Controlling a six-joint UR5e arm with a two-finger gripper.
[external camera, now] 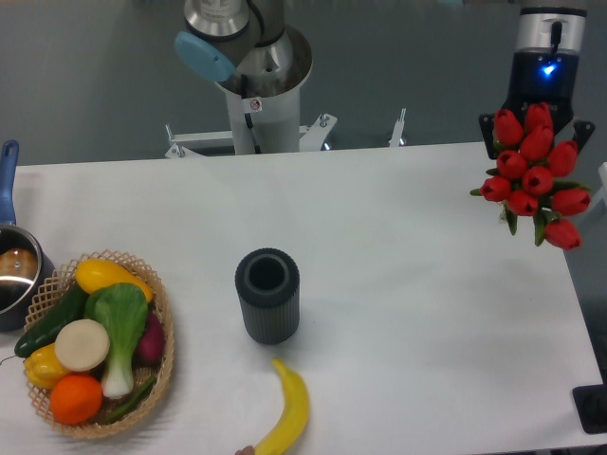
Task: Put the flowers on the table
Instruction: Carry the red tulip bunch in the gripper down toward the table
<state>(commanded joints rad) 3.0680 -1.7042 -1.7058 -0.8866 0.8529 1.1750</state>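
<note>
Item: flowers (536, 175), hanging directly below the pincer (537, 121) above the desk's (408, 284) far right corner, buds facing the camera. Pincer appearing to be gripping the stems; fingers hidden, closure unconfirmed.

arm base (256, 90): silver-grey cylindrical column, small red-and-white label on front | joint cap (204, 55): light blue, rounded | upper joint (220, 14): polished metal ring | pincer (542, 81): black body, silver-white collar on top, lit blue indicator | mount (248, 139): white bracket, bolted feet
</note>
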